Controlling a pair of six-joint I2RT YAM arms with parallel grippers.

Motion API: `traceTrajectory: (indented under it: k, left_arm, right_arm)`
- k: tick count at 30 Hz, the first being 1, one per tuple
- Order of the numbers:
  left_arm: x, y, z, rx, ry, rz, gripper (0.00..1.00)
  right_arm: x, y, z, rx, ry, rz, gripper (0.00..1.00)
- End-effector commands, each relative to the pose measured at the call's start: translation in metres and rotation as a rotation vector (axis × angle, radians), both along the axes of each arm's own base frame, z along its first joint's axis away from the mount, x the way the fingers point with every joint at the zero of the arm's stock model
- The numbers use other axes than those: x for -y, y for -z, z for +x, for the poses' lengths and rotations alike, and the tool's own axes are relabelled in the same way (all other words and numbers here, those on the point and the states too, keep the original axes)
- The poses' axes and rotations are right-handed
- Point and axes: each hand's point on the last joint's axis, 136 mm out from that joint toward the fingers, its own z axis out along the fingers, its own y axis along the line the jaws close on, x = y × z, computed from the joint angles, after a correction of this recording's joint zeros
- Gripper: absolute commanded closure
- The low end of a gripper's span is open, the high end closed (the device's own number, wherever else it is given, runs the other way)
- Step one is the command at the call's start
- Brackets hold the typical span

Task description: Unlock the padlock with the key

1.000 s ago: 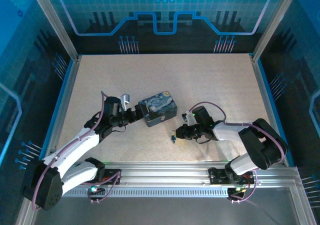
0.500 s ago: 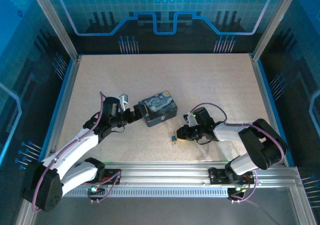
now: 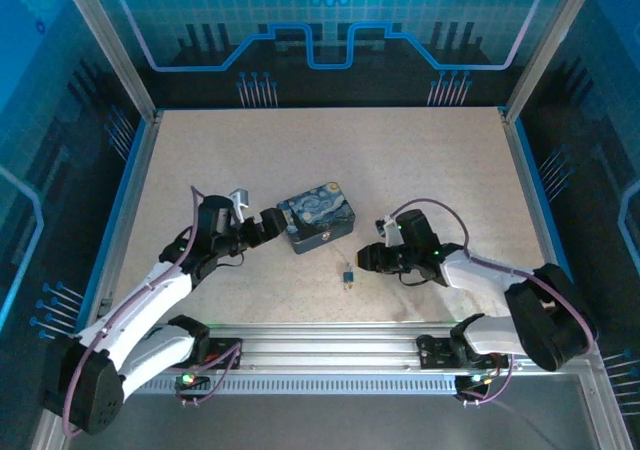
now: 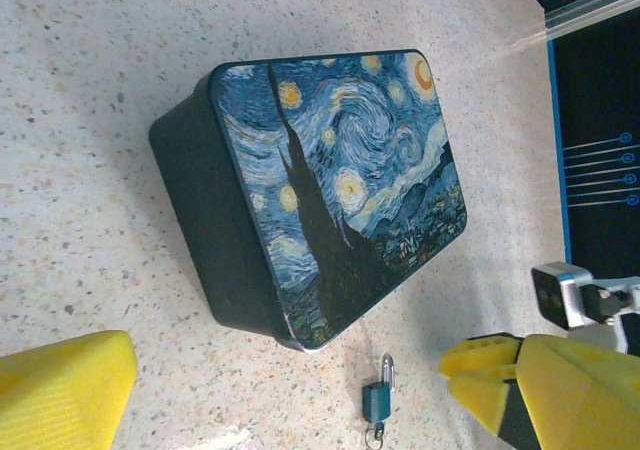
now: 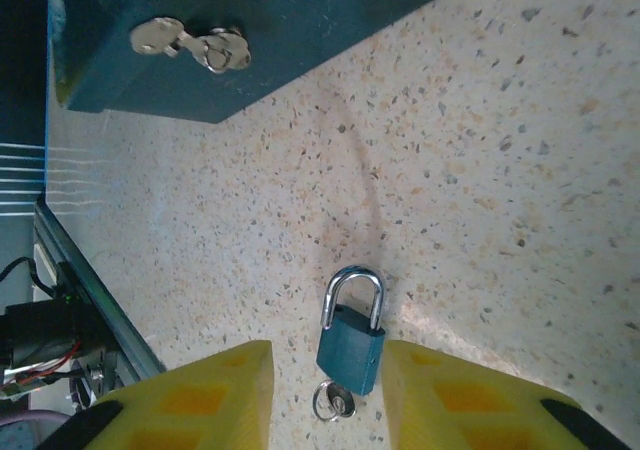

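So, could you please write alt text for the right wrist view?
A small blue padlock lies on the speckled table between the open yellow fingers, the key at its base. A dark tin with a metal clasp stands beyond.

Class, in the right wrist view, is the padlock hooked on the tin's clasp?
No, the padlock lies on the table, apart from the tin's clasp.

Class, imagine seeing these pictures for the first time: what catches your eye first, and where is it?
The blue swirly-painted tin box sits mid-table between the two arms. Just in front of it a tiny blue padlock lies flat on the speckled table, with a key at its base. The right tool has its yellow fingers open on either side of the padlock.
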Motion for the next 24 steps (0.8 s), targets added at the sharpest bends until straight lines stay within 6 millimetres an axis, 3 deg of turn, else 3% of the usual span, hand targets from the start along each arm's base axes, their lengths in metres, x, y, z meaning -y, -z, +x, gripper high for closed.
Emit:
traceTrajectory:
  k: [1,10,18,24]
  left_arm:
    - [-0.013,-0.009,-0.001,0.024,-0.021,0.056,0.01]
    - [-0.050,-0.028,0.000,0.141,-0.132,0.198,0.01]
    - [-0.083,-0.057,0.012,0.254,-0.200,0.388,0.01]
    - [-0.101,-0.064,0.023,0.338,-0.251,0.489,0.01]
  right_arm:
    - [0.012,-0.016,0.008,0.037,0.034,-0.033,0.61]
    - [0.044,-0.050,0.025,0.157,0.157,-0.101,0.45]
    - [0.080,-0.080,0.049,0.275,0.228,-0.205,0.30]
    - [0.120,-0.103,0.075,0.354,0.332,-0.273,0.21]
